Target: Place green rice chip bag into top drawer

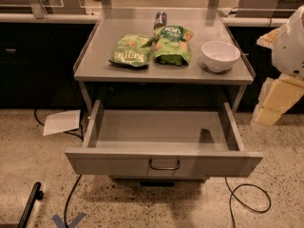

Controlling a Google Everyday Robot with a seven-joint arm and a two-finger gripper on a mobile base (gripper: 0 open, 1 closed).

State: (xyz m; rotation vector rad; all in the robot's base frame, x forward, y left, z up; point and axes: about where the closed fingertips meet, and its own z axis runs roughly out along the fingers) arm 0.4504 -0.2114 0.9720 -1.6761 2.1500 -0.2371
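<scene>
**Four things on the table, drawer pulled out**

You had the bright bag [172, 45] lying on the table [118, 25], near the middle of the top. Its dark-green patch with white lettering pointed toward the far edge. Just to its left lay the pale bag [130, 51], flatter, with yellowish lettering, and the two seemed to meet at their upper corners. A can [160, 19] stood just behind the bright bag, at its far end. A white bowl [221, 55] sat upright to the right, apart from the bright bag and near the table's front right corner.

Under the top, you had the drawer [114, 165] pulled well out toward the camera, with its grey floor in plain view and a small shadow toward the right. A dark wire handle [164, 165] sat at the centre of the front panel. The bright bag was on the table, above the drawer and not in it.

Your gripper [271, 109] was at the right edge of the view, cream-coloured, beside the table's right side and well apart from the bright bag. It was wide open.

On the speckled floor, a sheet of paper [61, 121] lay left of the drawer, a black cable [247, 198] looped at the right, and blue tape [66, 220] marked the bottom edge.
</scene>
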